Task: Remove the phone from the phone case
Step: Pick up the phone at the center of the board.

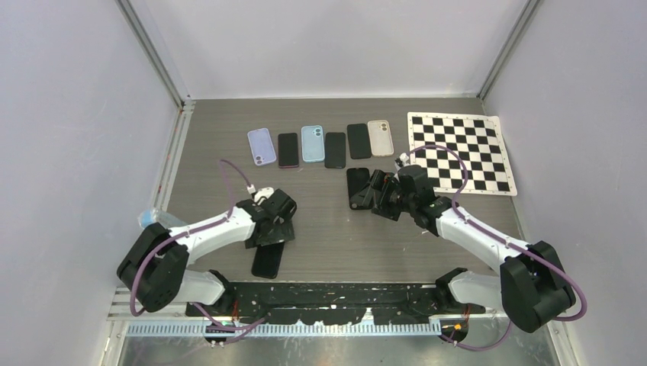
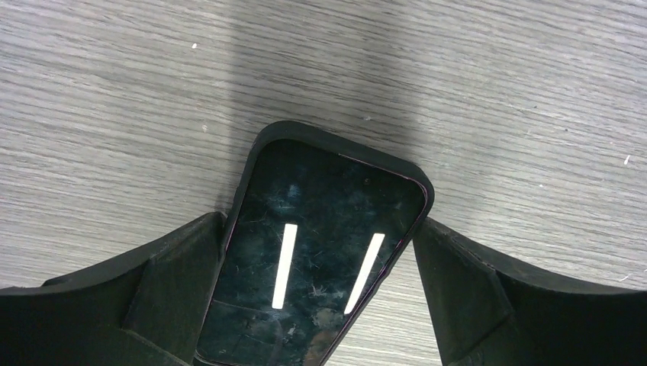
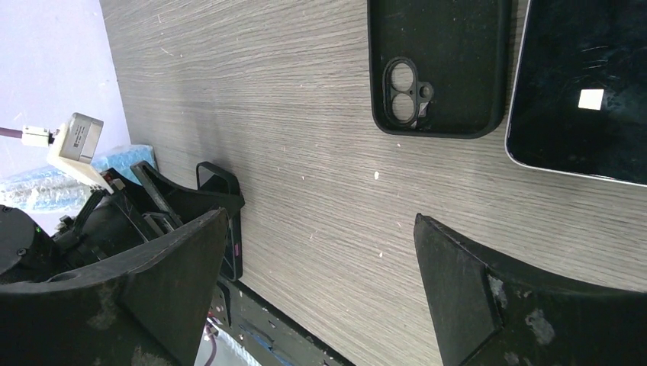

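A dark phone [image 2: 328, 244] in a black phone case [image 2: 263, 149] lies screen up on the wood-grain table. My left gripper [image 2: 320, 221] is open and straddles it, one finger [image 2: 175, 282] against the case's left edge, the other finger [image 2: 465, 290] just off its right edge. From above, the cased phone [image 1: 267, 259] sticks out below the left gripper [image 1: 271, 231]. My right gripper [image 3: 319, 221] is open over bare table. Beyond it lie an empty black case [image 3: 435, 65] and a bare phone [image 3: 580, 91].
A row of several phones and cases [image 1: 320, 145] lies at the back, with a checkerboard mat [image 1: 461, 152] at the back right. A dark flat item [image 1: 357, 187] lies just left of the right gripper [image 1: 381, 197]. A blue object [image 1: 152, 219] sits by the left wall.
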